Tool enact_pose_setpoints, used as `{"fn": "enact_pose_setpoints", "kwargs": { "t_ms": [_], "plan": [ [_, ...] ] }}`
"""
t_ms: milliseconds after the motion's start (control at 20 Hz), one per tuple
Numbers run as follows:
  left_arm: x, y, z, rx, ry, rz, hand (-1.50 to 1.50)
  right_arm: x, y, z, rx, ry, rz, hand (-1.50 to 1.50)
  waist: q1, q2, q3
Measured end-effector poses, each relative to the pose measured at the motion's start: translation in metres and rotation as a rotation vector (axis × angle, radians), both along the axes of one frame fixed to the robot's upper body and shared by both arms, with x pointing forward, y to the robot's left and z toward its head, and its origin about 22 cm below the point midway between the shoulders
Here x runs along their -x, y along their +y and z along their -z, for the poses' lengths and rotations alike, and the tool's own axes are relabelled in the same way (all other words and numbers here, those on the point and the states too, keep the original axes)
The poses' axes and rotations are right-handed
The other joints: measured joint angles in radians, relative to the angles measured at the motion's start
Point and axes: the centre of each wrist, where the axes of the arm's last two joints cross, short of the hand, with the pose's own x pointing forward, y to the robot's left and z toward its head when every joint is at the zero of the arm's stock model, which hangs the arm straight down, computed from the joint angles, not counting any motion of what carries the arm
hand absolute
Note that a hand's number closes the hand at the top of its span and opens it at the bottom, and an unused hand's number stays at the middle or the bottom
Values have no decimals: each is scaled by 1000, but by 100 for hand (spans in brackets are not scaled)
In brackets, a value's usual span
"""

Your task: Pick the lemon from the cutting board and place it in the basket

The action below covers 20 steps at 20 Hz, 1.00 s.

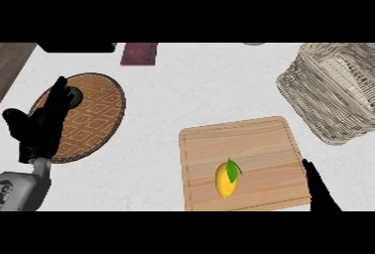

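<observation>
White speckled stone makes up the counter (pixel 190 84), which fills the head view. On it, largest first: the pale wicker basket (pixel 330 94) at the upper right, tilted in the view with its open mouth showing; the square wooden cutting board (pixel 256 144) at the lower middle; and an oval woven mat (pixel 92 119) with a diamond pattern at the left. A small dark-red block (pixel 139 53) and a black object (pixel 77 47) lie along the far edge.

The lemon (pixel 227 179) lies on the near half of the cutting board, lengthwise toward the robot, with a green leaf at its far end. Nothing touches it. The basket stands well apart from it, beyond the board's far right corner.

The left hand (pixel 40 126) rests over the mat's left side, fingers straight and up, holding nothing. Of the right hand (pixel 319 191) only dark fingers show at the board's lower right corner, near the lemon but not on it; they look extended, not curled.

The lemon is probably light and stiff, with a waxy rind that could slip and a rounded body that could roll. Taking it across the thick middle, fingers on one long side and thumb on the other, clear of the leaf, looks safest.
</observation>
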Motion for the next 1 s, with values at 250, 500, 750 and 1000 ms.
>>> {"fn": "enact_pose_setpoints", "kwargs": {
  "t_ms": [250,500,750,1000],
  "plan": [
    [0,-5,6,9,1,10,0,-3,26,-29,0,-83,-14,-150,5,-1,4],
    [0,-3,8,2,0,10,0,-14,42,-19,1,-79,-23,-150,6,-1,6],
    [1,1,5,8,-1,3,0,-19,46,8,-9,-64,-22,-150,6,-1,7],
    [3,4,3,10,-2,11,0,-17,58,24,19,-92,-18,-150,6,-1,8]
  ]
}}
